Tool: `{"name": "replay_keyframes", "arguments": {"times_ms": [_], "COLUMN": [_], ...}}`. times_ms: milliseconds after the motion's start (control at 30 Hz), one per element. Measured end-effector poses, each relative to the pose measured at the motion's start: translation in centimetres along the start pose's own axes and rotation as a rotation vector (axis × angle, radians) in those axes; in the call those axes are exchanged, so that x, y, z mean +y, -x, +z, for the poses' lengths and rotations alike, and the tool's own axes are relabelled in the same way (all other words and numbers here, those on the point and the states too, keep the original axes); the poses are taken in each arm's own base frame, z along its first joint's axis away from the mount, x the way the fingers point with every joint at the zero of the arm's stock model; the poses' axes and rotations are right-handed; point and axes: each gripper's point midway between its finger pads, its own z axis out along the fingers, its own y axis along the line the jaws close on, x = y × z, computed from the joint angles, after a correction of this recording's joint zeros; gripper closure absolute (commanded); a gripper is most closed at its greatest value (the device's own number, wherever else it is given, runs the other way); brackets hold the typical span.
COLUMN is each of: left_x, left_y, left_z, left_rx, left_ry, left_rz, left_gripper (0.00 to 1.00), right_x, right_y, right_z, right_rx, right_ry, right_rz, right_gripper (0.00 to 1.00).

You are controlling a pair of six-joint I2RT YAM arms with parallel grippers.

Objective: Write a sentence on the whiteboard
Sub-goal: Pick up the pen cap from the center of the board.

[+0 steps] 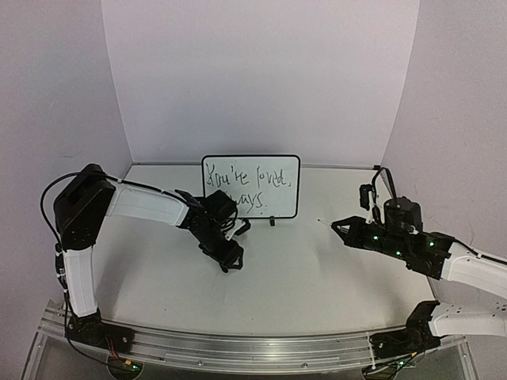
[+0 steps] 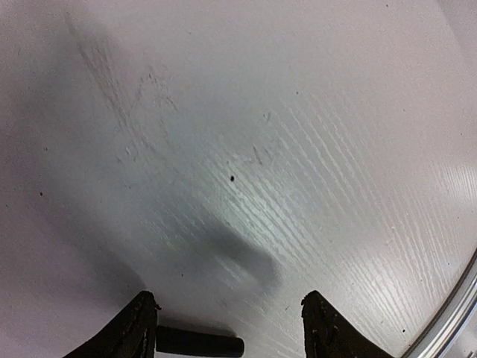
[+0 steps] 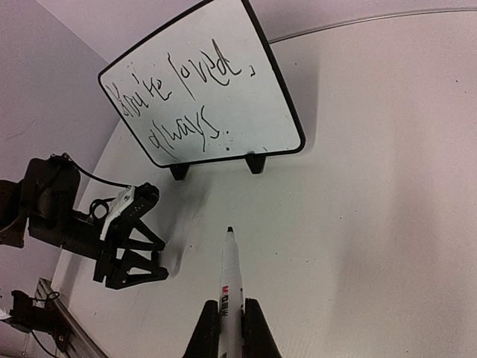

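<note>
Table (image 2: 335, 186) white, faint wood grain; whiteboard (image 3: 246, 112) glossy; rail (image 1: 238, 348) metal.

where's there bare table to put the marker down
The widest bare patch of table lies between the left gripper and the right gripper holding the marker, in front of the whiteboard. Another runs from the board's right edge to the right wall. It is crowded at the board's left end, where the left arm sits close.
</note>
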Motion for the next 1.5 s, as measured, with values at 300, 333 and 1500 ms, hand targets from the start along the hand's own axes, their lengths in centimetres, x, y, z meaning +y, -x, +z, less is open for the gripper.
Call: {"name": "replay_keyframes", "arguments": {"times_ms": [300, 333, 1500], "left_x": [-0.5, -0.7, -2.5], "left_y": [-2.8, -3.2, -6.7], "left_z": [-1.0, -1.1, -0.6], "left_rx": [0.034, 0.039, 0.087], "left_ry": [-0.043, -0.054, 0.111], "left_rz": [-0.007, -0.008, 0.164], "left_gripper": [0.34, 0.34, 0.84], "right_x": [0.0, 0.0, -0.2], "right_y": [-0.1, -0.1, -0.2], "right_z": [0.0, 0.0, 0.1], "right_rx": [0.002, 0.003, 0.009], "right_ry": [-0.001, -0.002, -0.006], "right_rz": [0.0, 0.0, 0.0], "right_gripper": [1.0, 1.0, 1.0]}}
